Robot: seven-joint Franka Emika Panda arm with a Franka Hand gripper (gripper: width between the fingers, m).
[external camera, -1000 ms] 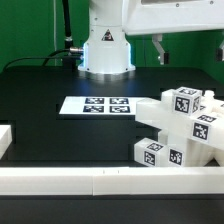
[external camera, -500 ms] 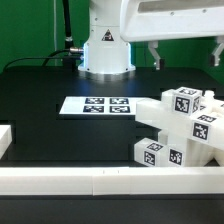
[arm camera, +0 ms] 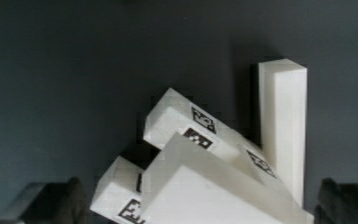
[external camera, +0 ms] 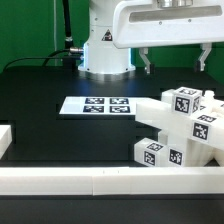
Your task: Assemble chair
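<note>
Assembly is judged to be at its very start: in the exterior view the chair (external camera: 178, 128) parts are seen as a loose heap of chunky white blocks with black-and-white square tags, piled on the black desk (external camera: 45, 85) at the exterior view's right, against the white border rail (external camera: 100, 180) in front. No two parts can be confirmed as joined, so every joining step appears to be left. The gripper (external camera: 174, 60) is held high above the heap, its fingers (external camera: 147, 60) spread wide with nothing between them. The marker board (external camera: 96, 105) lies flat beside the heap, toward the robot base.

In the wrist view the parts are seen from above: angled white slabs with tags on their edges, and one long plain bar standing out beyond them. The dark fingers are glimpsed far apart at the picture's edges, clear of the parts.
</note>
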